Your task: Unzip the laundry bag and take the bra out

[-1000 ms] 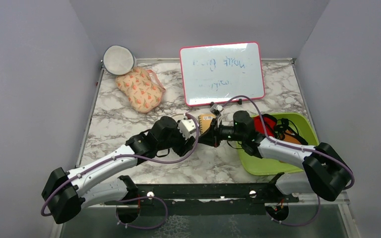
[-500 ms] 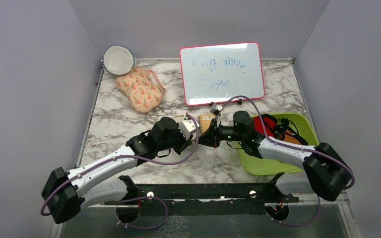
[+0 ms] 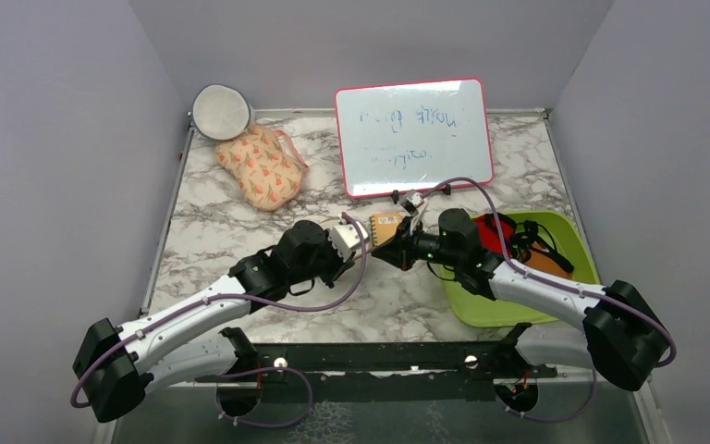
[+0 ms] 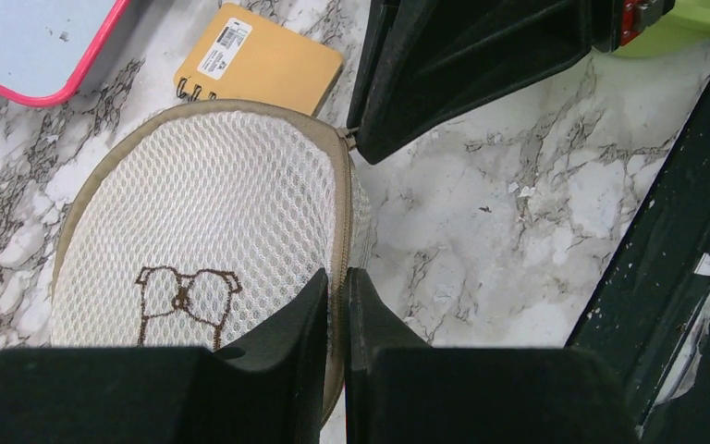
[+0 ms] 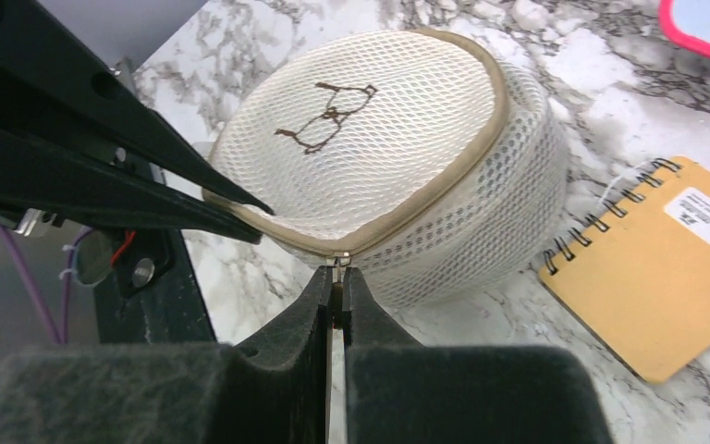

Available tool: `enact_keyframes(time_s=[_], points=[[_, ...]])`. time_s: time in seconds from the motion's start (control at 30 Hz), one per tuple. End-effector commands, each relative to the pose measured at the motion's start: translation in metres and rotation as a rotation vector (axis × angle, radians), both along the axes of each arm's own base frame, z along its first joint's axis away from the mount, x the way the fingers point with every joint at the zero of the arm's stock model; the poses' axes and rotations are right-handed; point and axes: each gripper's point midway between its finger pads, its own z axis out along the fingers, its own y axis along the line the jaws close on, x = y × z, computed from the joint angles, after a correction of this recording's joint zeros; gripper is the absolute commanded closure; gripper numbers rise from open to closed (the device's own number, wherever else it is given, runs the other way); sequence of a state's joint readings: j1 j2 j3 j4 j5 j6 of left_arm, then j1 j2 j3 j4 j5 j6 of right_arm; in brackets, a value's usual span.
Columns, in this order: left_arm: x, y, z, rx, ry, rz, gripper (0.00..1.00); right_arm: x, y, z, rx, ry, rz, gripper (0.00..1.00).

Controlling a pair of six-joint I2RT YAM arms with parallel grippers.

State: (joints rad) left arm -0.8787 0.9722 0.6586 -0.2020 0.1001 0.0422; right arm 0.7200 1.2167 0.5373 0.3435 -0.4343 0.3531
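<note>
Far left corner: a white round disc (image 3: 221, 111) with a grey rim, leaning at the back wall, and a peach floral pouch (image 3: 261, 166) just in front of it.
Left claw (image 4: 336, 282): pressed together, pinching the tan rim of the laundry bag on its near side.
Laundry bag (image 4: 203, 213): mid-table between the two claws, held up by its rim with its brown squiggle showing; mesh, cream.
Notepad (image 4: 259, 60): orange, spiral-bound, flat just behind the bag.
Right claw (image 5: 336, 277): tips closed on the small metal zip pull (image 5: 337, 262) at the bag's rim, opposite the left claw.
Whiteboard (image 3: 414, 137): pink-framed, at the back.
Tray (image 3: 495, 310): green, far right, holding red and black items.
</note>
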Motion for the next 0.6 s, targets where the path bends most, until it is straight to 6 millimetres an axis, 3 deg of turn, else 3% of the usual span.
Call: enact_keyframes(time_s=[0.0, 0.23, 0.57], points=[[0.006, 0.012, 0.002, 0.027, -0.037, 0.053, 1.0, 0.027, -0.02, -0.011, -0.087, -0.018, -0.155, 0.99], [0.006, 0.014, 0.007, 0.015, -0.057, 0.051, 1.0, 0.041, -0.037, -0.016, -0.069, 0.018, -0.25, 0.99], [0.006, 0.018, 0.014, -0.006, -0.076, 0.069, 1.0, 0.038, -0.039, -0.031, -0.079, 0.068, -0.237, 0.99]])
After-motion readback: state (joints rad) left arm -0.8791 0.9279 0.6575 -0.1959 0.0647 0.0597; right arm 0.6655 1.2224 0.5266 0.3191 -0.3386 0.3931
